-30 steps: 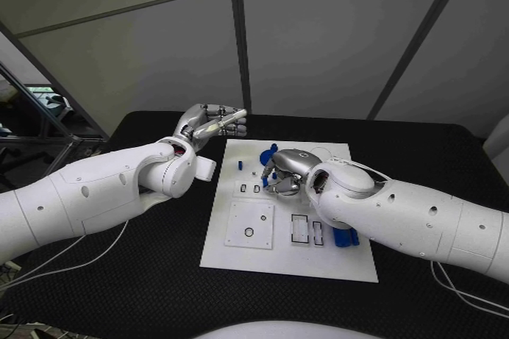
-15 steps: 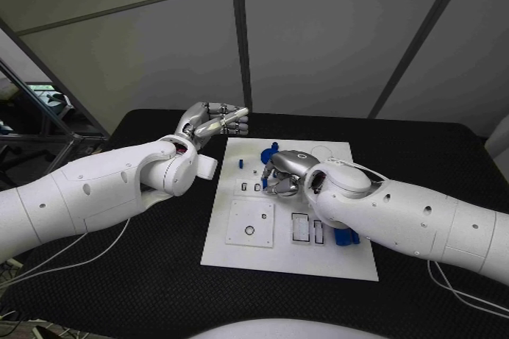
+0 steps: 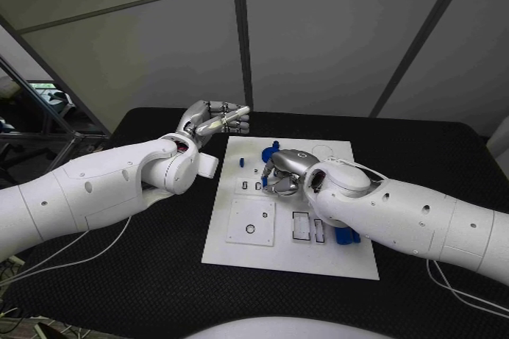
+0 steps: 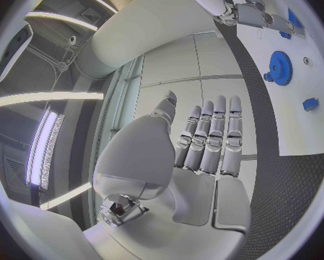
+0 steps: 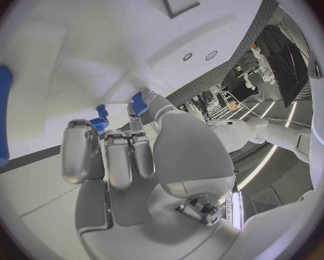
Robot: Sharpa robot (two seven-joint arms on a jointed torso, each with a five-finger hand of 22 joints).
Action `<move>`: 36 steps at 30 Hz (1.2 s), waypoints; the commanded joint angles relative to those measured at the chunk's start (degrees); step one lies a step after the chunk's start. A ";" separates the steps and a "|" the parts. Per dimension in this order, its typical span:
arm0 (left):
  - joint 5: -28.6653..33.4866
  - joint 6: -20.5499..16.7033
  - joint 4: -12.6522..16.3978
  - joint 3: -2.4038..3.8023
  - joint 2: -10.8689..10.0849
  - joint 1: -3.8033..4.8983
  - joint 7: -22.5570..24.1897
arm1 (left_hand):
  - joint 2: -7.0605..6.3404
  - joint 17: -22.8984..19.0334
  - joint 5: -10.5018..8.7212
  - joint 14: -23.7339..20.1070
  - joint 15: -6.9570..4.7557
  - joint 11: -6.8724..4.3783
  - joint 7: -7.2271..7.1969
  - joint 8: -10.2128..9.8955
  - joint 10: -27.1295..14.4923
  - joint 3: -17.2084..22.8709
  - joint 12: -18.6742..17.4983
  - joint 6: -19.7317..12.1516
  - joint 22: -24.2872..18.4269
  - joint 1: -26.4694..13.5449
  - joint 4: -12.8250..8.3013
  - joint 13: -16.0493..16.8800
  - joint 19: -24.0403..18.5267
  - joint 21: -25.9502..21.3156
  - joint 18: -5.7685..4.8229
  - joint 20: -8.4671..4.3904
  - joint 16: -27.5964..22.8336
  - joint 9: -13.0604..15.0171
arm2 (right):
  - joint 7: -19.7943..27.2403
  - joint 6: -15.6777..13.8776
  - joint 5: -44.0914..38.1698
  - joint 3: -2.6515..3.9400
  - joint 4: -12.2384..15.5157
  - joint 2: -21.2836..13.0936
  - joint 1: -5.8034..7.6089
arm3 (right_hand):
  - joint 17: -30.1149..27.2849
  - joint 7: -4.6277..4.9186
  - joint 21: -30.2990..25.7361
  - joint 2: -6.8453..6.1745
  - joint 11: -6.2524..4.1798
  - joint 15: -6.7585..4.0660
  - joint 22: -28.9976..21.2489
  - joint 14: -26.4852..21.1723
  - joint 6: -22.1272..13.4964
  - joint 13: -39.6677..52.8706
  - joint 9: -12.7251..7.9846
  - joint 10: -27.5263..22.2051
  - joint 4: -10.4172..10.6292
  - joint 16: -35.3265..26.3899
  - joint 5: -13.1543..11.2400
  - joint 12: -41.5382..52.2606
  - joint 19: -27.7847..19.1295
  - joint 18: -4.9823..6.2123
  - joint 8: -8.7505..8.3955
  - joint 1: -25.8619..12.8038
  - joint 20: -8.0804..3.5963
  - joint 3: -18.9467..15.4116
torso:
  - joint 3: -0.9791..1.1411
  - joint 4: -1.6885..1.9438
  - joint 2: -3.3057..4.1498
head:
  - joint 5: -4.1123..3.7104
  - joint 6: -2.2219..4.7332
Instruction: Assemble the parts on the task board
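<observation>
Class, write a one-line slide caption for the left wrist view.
Left hand open with straight fingers beside the task board, where a blue gear lies.

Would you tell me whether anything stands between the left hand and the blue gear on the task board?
Nothing visible does. The left hand, open with fingers straight, hovers off the task board's far left corner, and bare black table and white board lie between it and the blue gear.

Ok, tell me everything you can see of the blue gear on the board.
The blue gear is a toothed disc, plastic-looking, with a round hub at its centre. It lies flat on the white board, near the far edge, by the left hand, which is held off the board and does not touch it. In the head view the right hand partly hides it.
</observation>
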 commanded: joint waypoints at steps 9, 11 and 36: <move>-0.03 -0.01 0.04 0.04 0.03 0.11 0.11 | 0.62 0.11 0.04 -0.36 0.14 0.07 0.07 -0.42 0.28 0.02 -0.38 0.13 -0.12 0.11 -0.36 -0.02 -0.37 -0.37 -0.74 -0.06 -0.39 -0.12 | 0.19 1.90 -0.14 -0.20 -0.39 -0.11 -0.22 | 15.10 0.74 -0.91 -0.95 0.93 0.72 -1.30 5.85 -1.74 14.91 -0.47 5.95 0.13 0.15 -0.29 -0.01 -1.17 -0.12 -1.23 -0.71 0.24 0.38 | 0.00 -0.05 -0.02 | -0.12 -0.36; -0.03 -0.01 0.04 0.04 0.01 0.11 0.11 | 0.66 0.12 0.04 -0.37 0.15 0.10 0.12 -0.47 0.22 0.03 -0.43 0.08 -0.13 0.13 -0.39 -0.04 -0.37 -0.39 -0.74 -0.05 -0.40 -0.14 | 0.20 1.75 -0.14 -0.20 -0.38 -0.16 -0.22 | 15.10 0.83 -0.98 -1.07 1.01 0.79 -1.41 5.85 -2.04 14.84 -0.52 5.91 0.11 0.15 -0.29 -0.08 -1.24 -0.10 -1.41 -0.75 0.30 0.42 | 0.03 -0.06 -0.01 | -0.08 -0.46; -0.03 -0.10 -0.12 0.04 -0.01 0.11 0.06 | 0.70 0.15 0.04 -0.39 0.18 0.19 0.23 -0.63 0.05 -0.01 -0.58 -0.06 -0.17 0.16 -0.45 -0.07 -0.38 -0.44 -0.73 -0.02 -0.43 -0.17 | 0.31 1.29 0.20 -0.20 -0.19 -0.45 -0.24 | 15.10 1.26 -1.64 -1.92 1.38 1.11 -2.59 5.85 -3.35 14.12 -0.69 5.44 0.14 0.15 -0.38 -0.80 -1.86 0.14 -2.10 -1.25 0.61 0.26 | 0.00 0.00 -0.01 | -0.49 -0.78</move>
